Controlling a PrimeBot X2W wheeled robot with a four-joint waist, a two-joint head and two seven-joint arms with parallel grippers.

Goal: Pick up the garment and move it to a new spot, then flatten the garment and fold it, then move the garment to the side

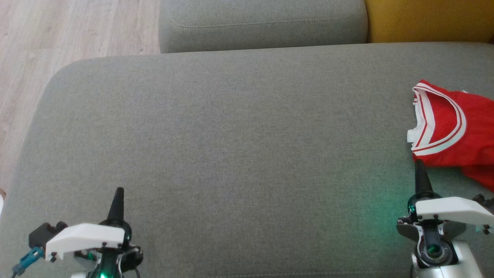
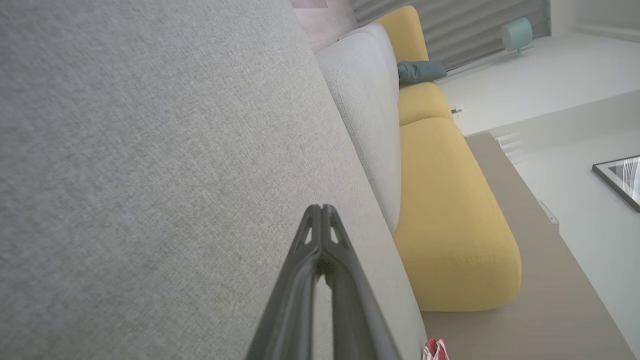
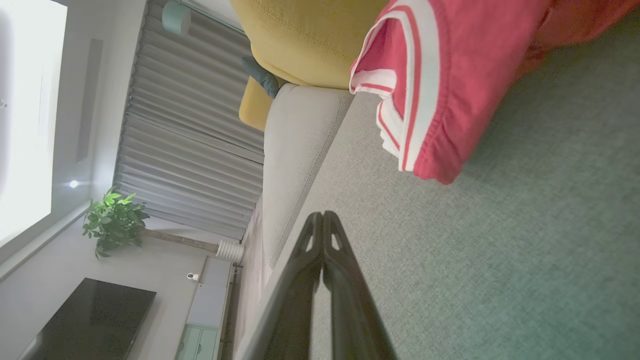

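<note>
The garment [image 1: 451, 131] is a red shirt with white stripes at its trim, lying rumpled at the right edge of the grey sofa seat [image 1: 239, 143]. In the right wrist view the garment [image 3: 450, 75] fills the upper right, just beyond my fingertips. My right gripper [image 1: 420, 165] sits at the lower right, shut and empty, its tip just short of the garment's near edge. My left gripper [image 1: 119, 191] rests at the lower left, shut with nothing in it, far from the garment. A sliver of the garment [image 2: 434, 350] shows at the bottom of the left wrist view.
A grey back cushion [image 1: 262, 23] lies beyond the seat, with a yellow cushion [image 1: 428, 19] to its right. Wooden floor [image 1: 50, 46] lies to the left of the seat. The wide middle of the seat is bare fabric.
</note>
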